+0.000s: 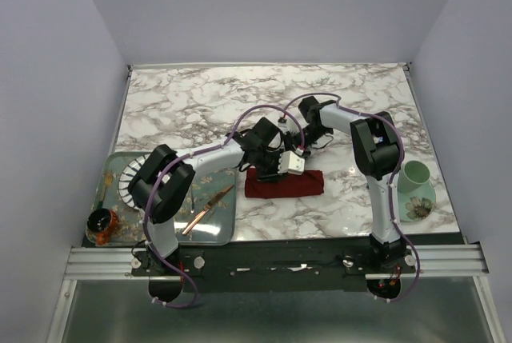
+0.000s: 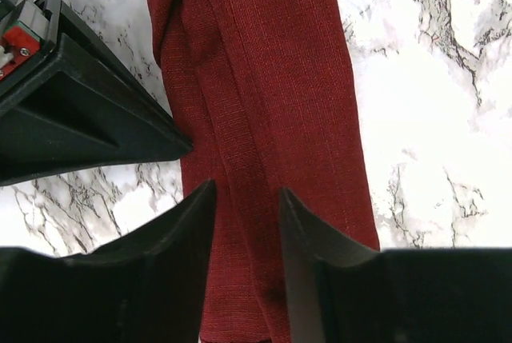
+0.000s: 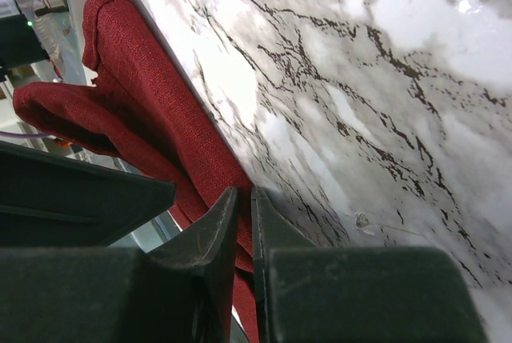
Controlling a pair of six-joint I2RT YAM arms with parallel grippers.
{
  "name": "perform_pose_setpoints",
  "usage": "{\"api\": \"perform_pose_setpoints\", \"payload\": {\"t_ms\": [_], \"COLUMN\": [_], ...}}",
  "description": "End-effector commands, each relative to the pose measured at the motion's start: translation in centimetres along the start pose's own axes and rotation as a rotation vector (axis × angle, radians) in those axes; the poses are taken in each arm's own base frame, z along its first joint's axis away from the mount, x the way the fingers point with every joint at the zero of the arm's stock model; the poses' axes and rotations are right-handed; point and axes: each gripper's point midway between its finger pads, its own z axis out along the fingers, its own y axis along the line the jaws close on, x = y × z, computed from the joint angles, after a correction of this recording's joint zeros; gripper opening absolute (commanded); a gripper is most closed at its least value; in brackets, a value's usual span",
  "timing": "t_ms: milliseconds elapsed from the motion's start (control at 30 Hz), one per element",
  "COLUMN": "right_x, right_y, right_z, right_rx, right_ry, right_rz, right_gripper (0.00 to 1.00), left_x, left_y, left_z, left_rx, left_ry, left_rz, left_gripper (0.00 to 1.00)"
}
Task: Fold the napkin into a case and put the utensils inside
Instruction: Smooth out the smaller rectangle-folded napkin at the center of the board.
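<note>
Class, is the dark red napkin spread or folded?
Folded: the napkin lies as a narrow strip, with overlapping layers and lengthwise creases visible from the left wrist.

The two end effectors crowd each other over the napkin (image 2: 264,79): the right end effector (image 3: 244,199) sits just beside the left end effector (image 2: 246,195), blocking that flank. Beyond both, the bench (image 1: 240,103) lies bare. Well left of them stands a tray (image 1: 214,227) with a copper knife (image 1: 206,209); well right, a green cup (image 1: 416,177).

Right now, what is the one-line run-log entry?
dark red cloth napkin: folded narrow | left pincer: open astride fold | right pincer: shut on edge
</note>
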Motion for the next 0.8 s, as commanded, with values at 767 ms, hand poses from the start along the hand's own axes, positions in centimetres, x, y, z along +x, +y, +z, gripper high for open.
{"api": "perform_pose_setpoints", "payload": {"t_ms": [767], "right_x": [0.6], "right_y": [-1.1], "right_z": [0.5], "right_rx": [0.058], "right_ry": [0.015], "right_rz": [-0.031], "right_gripper": [0.18], "left_x": [-1.8], "left_y": [-2.1], "left_z": [0.2], "left_rx": [0.070], "left_ry": [-0.005], "left_rz": [-0.106], "left_gripper": [0.44]}}
